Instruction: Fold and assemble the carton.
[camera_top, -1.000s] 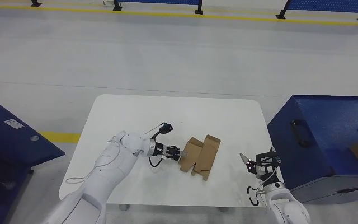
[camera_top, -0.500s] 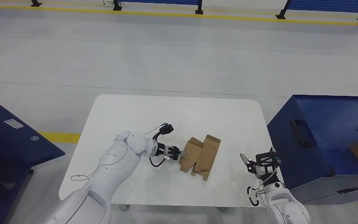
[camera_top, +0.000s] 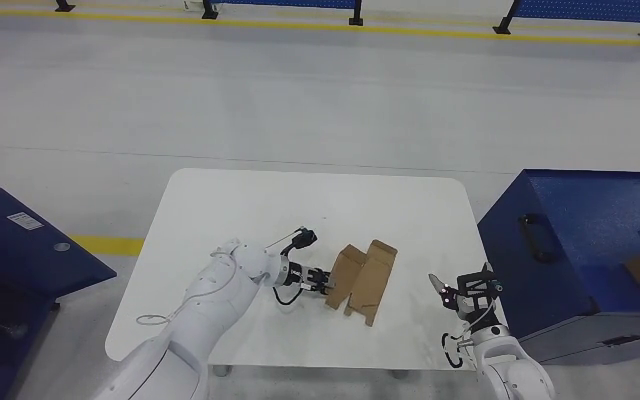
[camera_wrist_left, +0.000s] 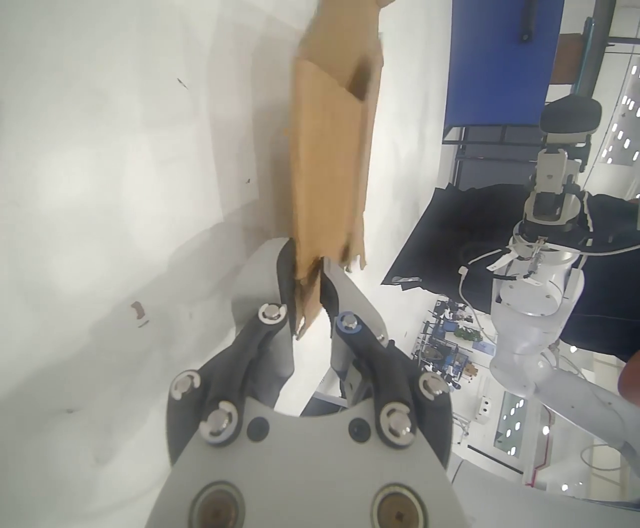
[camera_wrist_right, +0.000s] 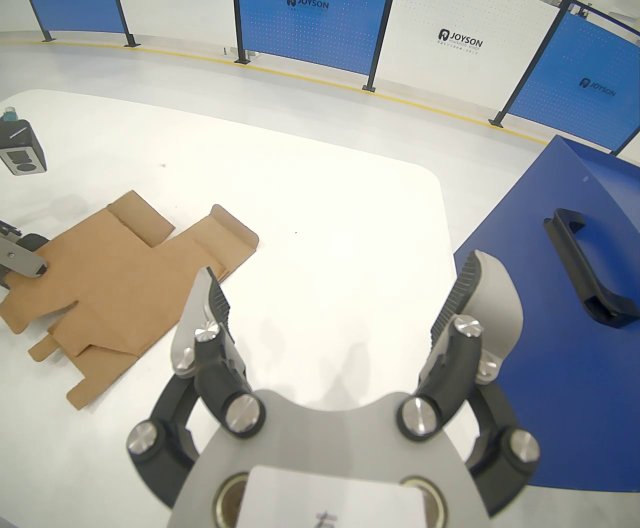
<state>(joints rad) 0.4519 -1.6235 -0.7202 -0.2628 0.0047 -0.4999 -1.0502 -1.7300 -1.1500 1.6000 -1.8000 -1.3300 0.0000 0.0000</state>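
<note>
Left hand (camera_wrist_left: 306, 274) closed, pinching carton (camera_wrist_left: 327, 165) edge

Industrial test hall: wide grey floor (camera_top: 300, 110), yellow floor line (camera_top: 105, 245), blue partition panels (camera_wrist_right: 310, 30), white table (camera_top: 250, 200).

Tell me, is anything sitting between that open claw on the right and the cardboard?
Nothing visible: bare table lies between the right gripper and the carton. The left gripper is shut on the carton's opposite edge.

Overhead and wrist views, shared carton (camera_top: 362, 281)
</note>
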